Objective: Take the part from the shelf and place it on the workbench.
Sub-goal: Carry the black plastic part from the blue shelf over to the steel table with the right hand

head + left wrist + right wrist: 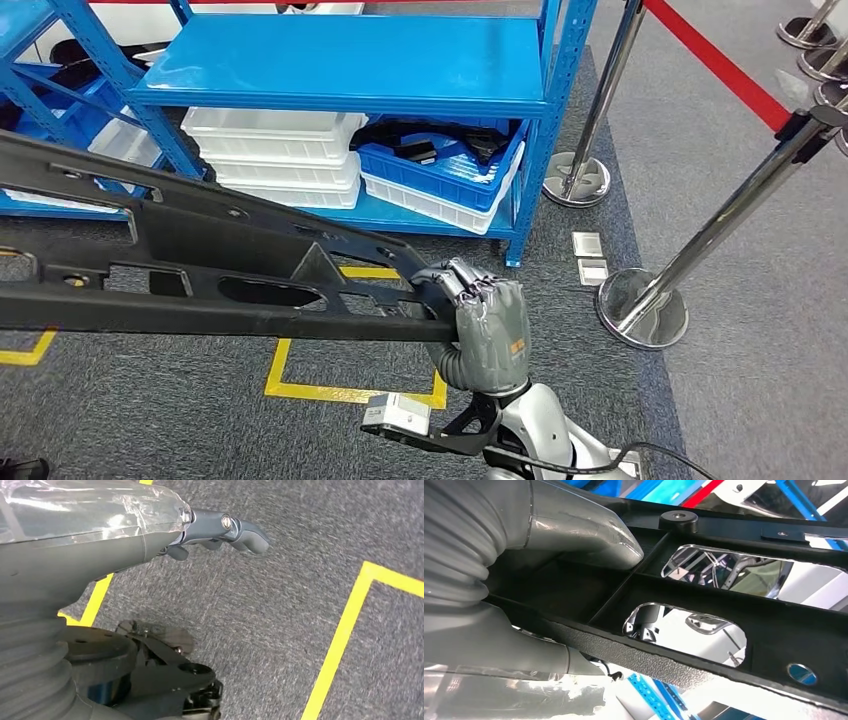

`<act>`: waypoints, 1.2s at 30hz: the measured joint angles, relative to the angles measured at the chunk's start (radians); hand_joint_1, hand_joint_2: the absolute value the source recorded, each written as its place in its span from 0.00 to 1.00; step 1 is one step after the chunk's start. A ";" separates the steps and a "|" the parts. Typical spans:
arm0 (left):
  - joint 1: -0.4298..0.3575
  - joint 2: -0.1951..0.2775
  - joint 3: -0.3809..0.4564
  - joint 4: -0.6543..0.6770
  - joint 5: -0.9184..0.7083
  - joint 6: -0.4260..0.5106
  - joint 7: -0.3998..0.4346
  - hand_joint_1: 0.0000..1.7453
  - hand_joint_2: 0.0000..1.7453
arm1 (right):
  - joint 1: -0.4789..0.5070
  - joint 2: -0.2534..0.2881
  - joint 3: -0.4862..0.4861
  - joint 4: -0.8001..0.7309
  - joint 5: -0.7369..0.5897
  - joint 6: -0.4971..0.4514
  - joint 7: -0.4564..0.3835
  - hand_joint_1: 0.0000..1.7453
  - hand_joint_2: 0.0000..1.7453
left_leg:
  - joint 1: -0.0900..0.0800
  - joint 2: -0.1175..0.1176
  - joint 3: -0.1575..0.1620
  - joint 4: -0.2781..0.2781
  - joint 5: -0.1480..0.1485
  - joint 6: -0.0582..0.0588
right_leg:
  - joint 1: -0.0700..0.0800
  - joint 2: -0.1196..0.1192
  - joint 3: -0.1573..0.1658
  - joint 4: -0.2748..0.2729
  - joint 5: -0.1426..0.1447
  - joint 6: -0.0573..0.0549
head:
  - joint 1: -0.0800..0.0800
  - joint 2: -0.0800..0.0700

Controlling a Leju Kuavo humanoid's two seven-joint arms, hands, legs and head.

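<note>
part: long black plastic frame (200, 270) with cut-outs, held off the floor, running from the right hand out past the left edge of the head view, in front of the shelf
right hand: (480, 320) fingers wrapped over the part's near end, thumb under it; firm grip. In the right wrist view the thumb (589, 535) presses into a recess of the part (704, 605) beside a round boss
left hand: (100, 530) hangs over the carpet, holds nothing; one finger (235, 527) sticks out straight and free, the rest hidden behind the hand (so how far it's open: cannot tell)
shelf: blue steel rack (350, 65), top board bare; lower level has stacked white trays (280, 150) on the left and a blue bin (445, 170) sitting on a white tray on the right, black parts inside the bin
floor: grey carpet, yellow tape square (350, 385) below the part
barrier: chrome posts (640, 290) with red belt (710, 60) to the right of the shelf
</note>
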 joint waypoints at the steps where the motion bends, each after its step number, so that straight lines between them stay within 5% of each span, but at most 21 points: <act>1: 0.000 0.000 0.000 0.000 0.000 0.000 0.000 0.00 1.00 | 0.000 0.000 0.000 0.000 0.000 0.000 -0.001 1.00 1.00 | 0.000 0.001 0.021 -0.042 0.029 0.003 | 0.000 -0.002 0.001 0.000 0.000 0.000 | 0.000 0.000; 3: 0.000 0.000 0.000 0.000 0.001 0.000 0.000 0.00 1.00 | 0.000 0.000 0.000 0.000 -0.001 0.000 -0.003 1.00 1.00 | -0.004 0.008 0.088 -0.182 0.095 0.014 | 0.002 -0.004 0.005 0.000 -0.002 0.002 | -0.001 0.000; 5: 0.000 0.000 0.000 0.000 0.002 0.000 0.000 0.00 1.00 | -0.001 0.000 0.000 0.000 -0.002 0.000 -0.006 1.00 1.00 | -0.011 0.015 0.123 -0.267 0.119 0.023 | 0.003 -0.007 0.004 0.000 -0.002 0.008 | -0.002 0.000; 9: 0.003 0.000 0.000 0.000 0.009 0.000 0.000 0.00 1.00 | -0.001 -0.001 0.000 0.000 -0.003 0.000 -0.011 1.00 1.00 | -0.009 0.012 0.127 -0.293 0.126 0.041 | 0.001 -0.008 0.000 0.011 -0.013 0.025 | -0.001 0.000; 13: 0.003 0.000 0.000 0.000 0.010 0.000 -0.001 0.00 1.00 | -0.001 -0.001 0.000 0.000 -0.004 0.000 -0.013 1.00 1.00 | -0.004 0.008 0.129 -0.305 0.136 0.056 | 0.002 0.012 -0.089 0.210 -0.122 0.036 | 0.010 0.000; 15: 0.003 0.000 0.000 0.000 0.011 0.000 -0.001 0.00 1.00 | 0.000 -0.001 0.000 0.000 -0.005 0.000 -0.013 1.00 1.00 | -0.004 0.002 0.126 -0.300 0.135 0.056 | 0.001 0.014 -0.114 0.261 -0.124 0.040 | 0.013 0.000; 18: 0.002 0.000 0.000 0.000 0.012 0.000 -0.002 0.00 1.00 | -0.001 -0.001 0.000 0.000 -0.004 0.000 -0.013 1.00 1.00 | -0.002 -0.011 0.124 -0.287 0.127 0.047 | -0.003 0.022 -0.040 0.108 -0.034 0.041 | 0.016 0.000; 20: 0.002 0.000 0.000 0.000 0.012 0.000 -0.002 0.00 1.00 | -0.001 -0.001 0.000 0.000 -0.003 0.000 -0.012 1.00 1.00 | -0.004 -0.021 0.116 -0.272 0.120 0.037 | -0.004 0.031 -0.004 0.022 -0.008 0.037 | 0.018 0.000; 25: 0.002 0.000 0.000 0.000 0.012 0.000 -0.003 0.00 1.00 | -0.001 -0.002 0.000 0.000 -0.002 0.000 -0.010 1.00 1.00 | -0.004 -0.019 0.099 -0.234 0.095 0.014 | -0.004 0.019 -0.001 0.007 -0.006 0.013 | 0.011 0.000; 28: 0.003 0.000 0.000 0.000 0.012 0.000 -0.003 0.00 1.00 | 0.000 -0.002 0.000 0.000 0.000 0.000 -0.008 1.00 1.00 | -0.001 -0.004 0.023 -0.062 0.009 0.000 | -0.004 0.003 0.000 0.006 -0.007 0.005 | -0.001 0.000; 30: 0.004 0.000 0.000 0.000 0.015 0.001 -0.003 0.00 1.00 | 0.002 -0.002 0.000 0.000 0.001 0.000 -0.006 1.00 1.00 | 0.001 -0.001 -0.012 0.010 -0.006 -0.001 | -0.002 -0.007 0.001 0.006 -0.008 0.003 | -0.002 0.000; 31: 0.005 0.000 0.000 0.000 0.017 0.001 -0.003 0.00 1.00 | 0.002 -0.002 0.000 0.000 0.001 0.000 -0.005 1.00 1.00 | 0.000 0.000 -0.003 -0.012 0.017 0.002 | -0.002 -0.012 0.003 0.006 -0.009 0.003 | -0.002 0.000; 34: 0.004 0.000 0.000 0.000 0.019 0.002 -0.003 0.00 1.00 | 0.002 -0.002 0.000 0.000 0.001 0.000 -0.004 1.00 1.00 | -0.007 0.021 0.085 -0.204 0.111 0.018 | 0.000 -0.022 0.010 0.006 -0.014 0.007 | -0.003 0.000; 36: 0.005 0.000 0.000 0.000 0.022 0.003 -0.004 0.00 1.00 | 0.002 -0.002 0.000 0.000 0.001 0.000 -0.003 1.00 1.00 | -0.014 0.031 0.107 -0.264 0.123 0.025 | 0.002 -0.029 0.010 0.004 -0.015 0.012 | -0.003 0.000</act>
